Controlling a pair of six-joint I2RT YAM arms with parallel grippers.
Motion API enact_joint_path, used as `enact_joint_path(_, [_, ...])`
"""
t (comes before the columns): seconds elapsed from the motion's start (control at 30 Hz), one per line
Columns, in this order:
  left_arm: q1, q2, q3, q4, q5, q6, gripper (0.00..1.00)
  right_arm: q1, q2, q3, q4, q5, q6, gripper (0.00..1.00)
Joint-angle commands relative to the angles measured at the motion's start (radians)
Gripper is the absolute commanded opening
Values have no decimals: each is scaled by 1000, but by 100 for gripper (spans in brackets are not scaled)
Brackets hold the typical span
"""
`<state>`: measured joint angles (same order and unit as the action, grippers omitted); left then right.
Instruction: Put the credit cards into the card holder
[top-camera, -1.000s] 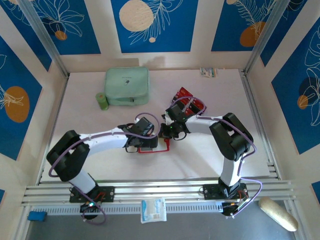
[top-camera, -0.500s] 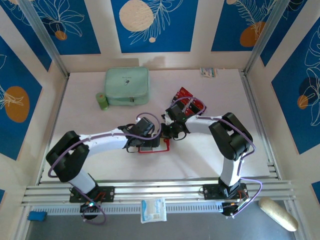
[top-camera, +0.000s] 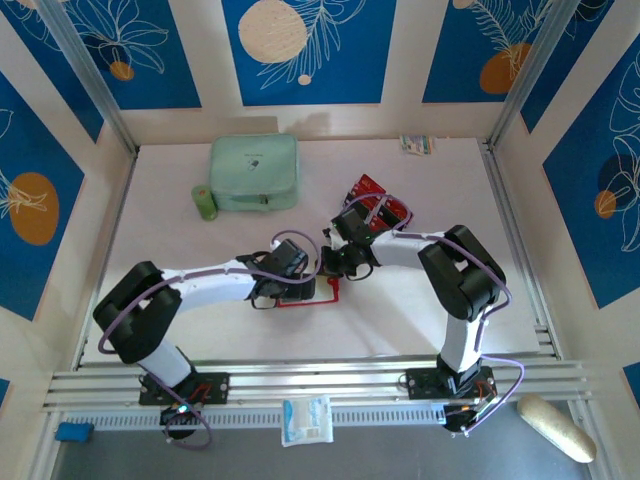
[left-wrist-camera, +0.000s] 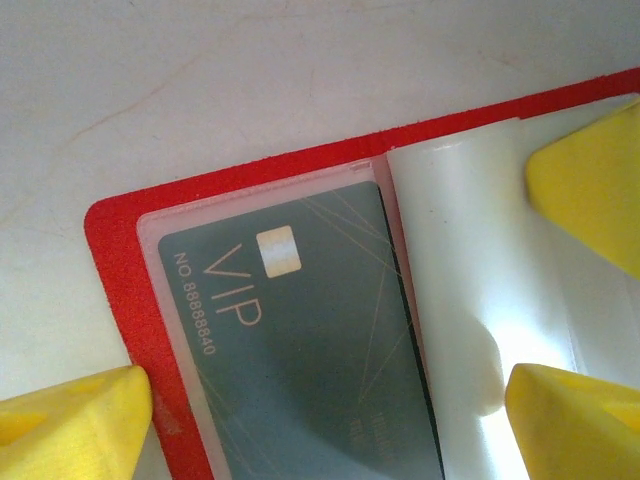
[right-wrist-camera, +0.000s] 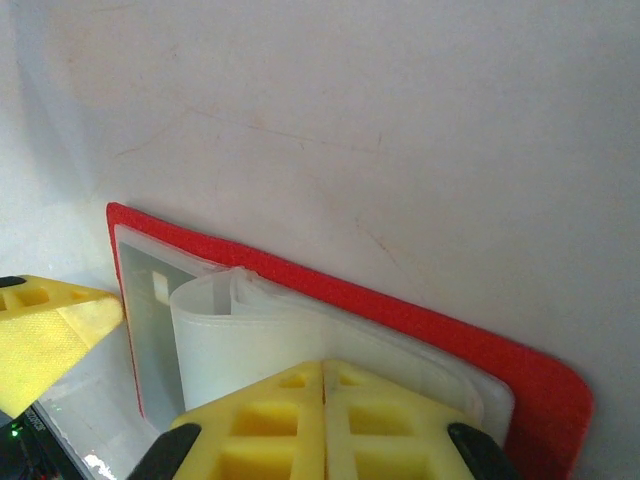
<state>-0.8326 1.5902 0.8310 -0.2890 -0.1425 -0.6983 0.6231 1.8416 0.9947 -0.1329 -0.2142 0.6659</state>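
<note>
Red card holder (left-wrist-camera: 115, 270) w/ milky clear sleeves; card (left-wrist-camera: 310, 340) dark grey-green, maybe black, pale gold VIP lettering; left pincer (left-wrist-camera: 320, 425) fingertips (left-wrist-camera: 70, 415) yellow; tabletop (left-wrist-camera: 250, 80) off-white.

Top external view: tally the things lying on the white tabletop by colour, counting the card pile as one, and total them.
Green: 2, mint-green fabric zip case, small green cylinder
Red: 2, flat red card holder, pile of red cards
Whitish: 1, small whitish packet at the far edge
Total: 5
</note>
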Motion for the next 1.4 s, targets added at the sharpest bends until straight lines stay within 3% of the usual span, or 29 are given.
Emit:
enact_joint_path(0.0, [-9, 17, -23, -11, -11, 11, 88, -13, -40, -20, -55, -21, 8, 9])
enact_joint_path(0.17, [-11, 11, -30, -6, -12, 8, 88, -32, -86, -47, -46, -11, 21, 31])
enact_joint_path(0.27, [-11, 10, -30, -7, -14, 8, 87, -40, -89, -63, -33, -18, 30, 36])
enact_joint_path(1.03, [-10, -33, -55, -3, -34, -3, 85, -41, 10, -41, 35, -151, 64, 35])
enact_joint_path(1.37, [-7, -96, -31, -38, -49, 5, 89, -39, -42, -31, 38, -191, 92, 35])
